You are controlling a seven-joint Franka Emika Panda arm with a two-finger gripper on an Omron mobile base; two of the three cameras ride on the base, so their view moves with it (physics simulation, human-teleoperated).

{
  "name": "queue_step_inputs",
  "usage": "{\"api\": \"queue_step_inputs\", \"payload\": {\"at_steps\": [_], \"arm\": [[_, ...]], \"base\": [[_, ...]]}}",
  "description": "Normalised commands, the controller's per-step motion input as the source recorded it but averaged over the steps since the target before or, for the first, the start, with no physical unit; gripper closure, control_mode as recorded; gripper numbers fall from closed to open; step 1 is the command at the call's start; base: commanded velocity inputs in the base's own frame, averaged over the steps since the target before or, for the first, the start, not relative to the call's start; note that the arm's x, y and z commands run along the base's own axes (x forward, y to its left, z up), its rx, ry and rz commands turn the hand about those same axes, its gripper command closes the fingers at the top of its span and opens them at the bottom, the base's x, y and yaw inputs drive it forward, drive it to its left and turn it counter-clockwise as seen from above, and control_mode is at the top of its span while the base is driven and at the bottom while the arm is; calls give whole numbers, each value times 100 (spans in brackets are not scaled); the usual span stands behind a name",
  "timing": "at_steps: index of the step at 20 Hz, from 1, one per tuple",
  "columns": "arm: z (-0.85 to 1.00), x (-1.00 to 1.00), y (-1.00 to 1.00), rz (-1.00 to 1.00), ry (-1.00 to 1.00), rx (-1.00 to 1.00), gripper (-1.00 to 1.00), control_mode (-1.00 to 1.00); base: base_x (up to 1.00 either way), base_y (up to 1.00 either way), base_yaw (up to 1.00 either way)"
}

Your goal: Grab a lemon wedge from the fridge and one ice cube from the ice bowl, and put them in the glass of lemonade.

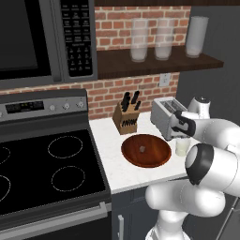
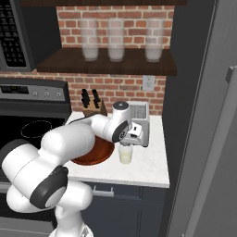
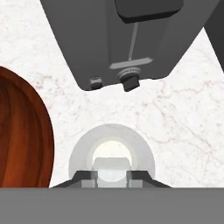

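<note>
Item, ice cube point(image 3: 112, 171): a small pale translucent block pinched between my fingertips point(image 3: 85, 178), seen in the hand view at the bottom, squarely over the mouth of the glass. Item, glass of lemonade point(image 2: 125, 153): short clear tumbler of pale liquid, upright on the white counter point(image 2: 148, 169), directly beneath my gripper point(image 3: 112, 177), so the drop line runs straight down with no sideways offset that I can make out; its rim rings the cube evenly in the hand view. Whether a lemon wedge is already in the liquid I cannot tell. Item, gripper: jaws drawn narrow, gripping the cube, pointing down at the glass from just above it. Item, ice bowl point(image 1: 146, 150): wide, shallow, reddish-brown wood, just beside the glass on the stove side, with one small lump left near its middle. Item, toaster point(image 1: 165, 116): grey, behind the glass against the brick wall, close to my hand. Item, knife block point(image 1: 126, 118): behind the bowl. Item, fridge point(image 2: 208, 129): tall dark grey, door shut, on the far side of the glass from the bowl. Judgement: the next move calls only for releasing the cube.
</note>
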Motion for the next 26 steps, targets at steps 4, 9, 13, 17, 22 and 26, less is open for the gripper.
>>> {"api": "queue_step_inputs", "payload": {"at_steps": [4, 9, 13, 17, 22, 26], "arm": [[-2, 0, 1, 0, 0, 0, -100, -100], [0, 0, 0, 0, 0, 0, -100, -100], [0, 0, 0, 0, 0, 0, -100, -100], [0, 0, 0, 0, 0, 0, -100, -100], [5, -13, 0, 0, -2, 1, -100, -100], [16, -25, -2, 0, -7, 4, -100, -100]], "base": [[0, 0, 0], [0, 0, 0], [0, 0, 0], [0, 0, 0], [0, 0, 0], [0, 0, 0]]}}
